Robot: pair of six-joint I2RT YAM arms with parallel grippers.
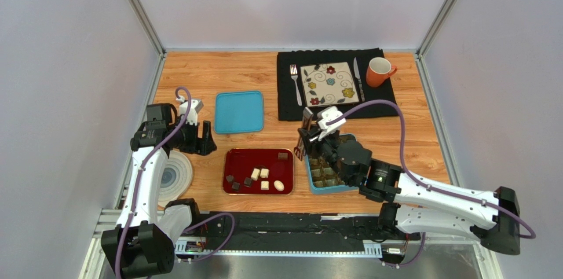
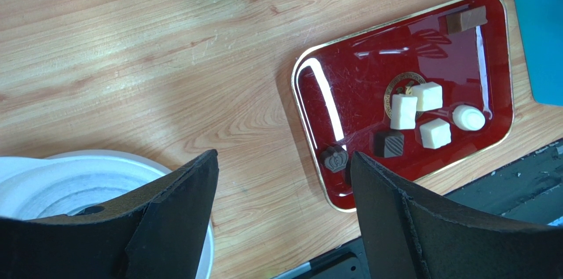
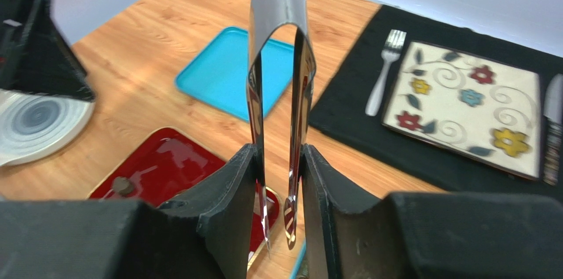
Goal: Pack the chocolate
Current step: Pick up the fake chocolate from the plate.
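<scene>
Tongs [image 3: 281, 94] clamped in right hand [image 3: 279, 163], arm stretched forward over blue box [image 1: 328, 190]; left hand [image 2: 284, 167] hovers fingers apart above surface [image 1: 198, 74] beside red tray [image 2: 317, 127], chocolate [image 2: 426, 104] lying on that tray.

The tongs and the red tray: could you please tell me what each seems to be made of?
Tongs: polished metal, probably stainless steel; the thin bent strip mirrors its surroundings.
Red tray: glossy, with a gold rim. The sharp white glare streaks suggest lacquered or enamelled metal, or hard plastic; the pictures cannot settle which.
</scene>
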